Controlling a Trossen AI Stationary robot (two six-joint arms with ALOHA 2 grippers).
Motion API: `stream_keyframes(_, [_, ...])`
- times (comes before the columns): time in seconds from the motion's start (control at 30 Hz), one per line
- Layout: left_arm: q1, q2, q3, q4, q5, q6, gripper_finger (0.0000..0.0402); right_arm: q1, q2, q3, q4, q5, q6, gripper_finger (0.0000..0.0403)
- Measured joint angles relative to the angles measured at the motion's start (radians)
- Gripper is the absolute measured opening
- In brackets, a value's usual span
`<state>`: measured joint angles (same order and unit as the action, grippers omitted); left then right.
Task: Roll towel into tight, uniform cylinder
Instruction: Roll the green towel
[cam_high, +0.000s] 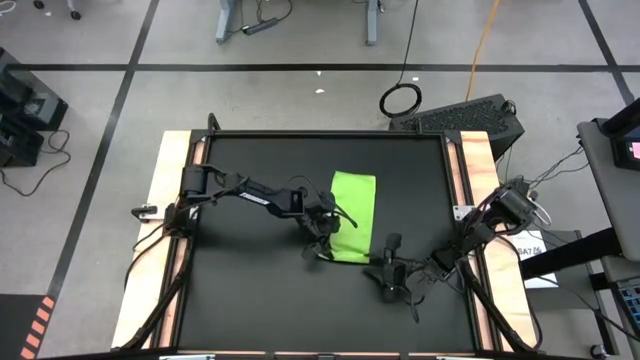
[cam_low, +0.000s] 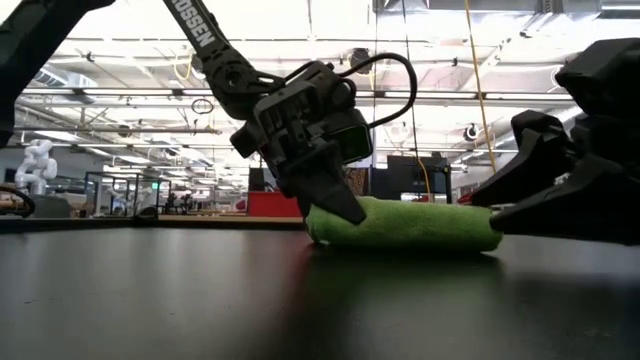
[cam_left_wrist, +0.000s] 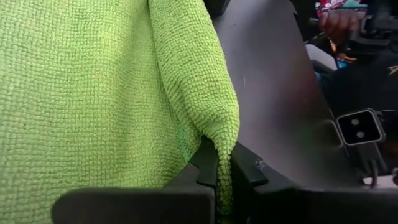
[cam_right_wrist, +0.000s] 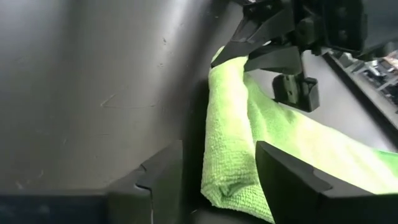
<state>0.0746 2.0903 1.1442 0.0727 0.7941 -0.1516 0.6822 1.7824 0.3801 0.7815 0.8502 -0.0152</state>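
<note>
- Nearest the front edge of the black table (cam_high: 250, 290), the right gripper (cam_high: 392, 272) sits low by the towel's near right corner, with its fingers (cam_right_wrist: 292, 180) spread apart on either side of that end of the cloth (nothing pinched, there's a clear gap on one side only)
- A bit further in is the towel (cam_high: 353, 215), lime green, lying roughly mid-table as a long strip running front to back; from the low view it's a flattish folded hump (cam_low: 410, 225), with its near short edge turned over onto itself
- The left gripper (cam_high: 322, 238) is at the towel's near left corner, fingers (cam_left_wrist: 208, 168) squeezed together on the folded-over edge, so it's got a fold of the cloth nipped between the tips
- In the low view that same gripper (cam_low: 340, 205) comes down at an angle with its tips right at the table, touching the left end of the hump
- The left arm stretches back toward the table's left side, and the right arm reaches in from the right edge
</note>
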Motion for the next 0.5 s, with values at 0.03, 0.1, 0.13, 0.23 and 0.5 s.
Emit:
stream_keyframes(0.03, [0.002, 0.0, 0.0, -0.001, 0.01, 0.0, 0.0011, -0.005, 0.0, 0.0, -0.002, -0.014, -0.001, 0.0196])
stream_keyframes(0.1, [0.006, 0.0, 0.0, -0.003, 0.029, -0.001, 0.0011, -0.017, 0.0, 0.0, -0.004, -0.044, -0.004, 0.0198])
stream_keyframes(0.13, [0.009, 0.0, 0.0, -0.003, 0.037, -0.001, 0.0011, -0.022, 0.0, 0.0, -0.006, -0.057, -0.004, 0.0198])
stream_keyframes(0.23, [0.017, 0.0, -0.001, 0.003, 0.066, -0.021, 0.0011, -0.04, 0.0, 0.0, -0.019, -0.098, 0.009, 0.0194])
stream_keyframes(0.5, [0.038, 0.001, -0.002, 0.019, 0.14, -0.03, 0.0011, -0.057, 0.001, -0.001, -0.035, -0.12, 0.019, 0.0152])
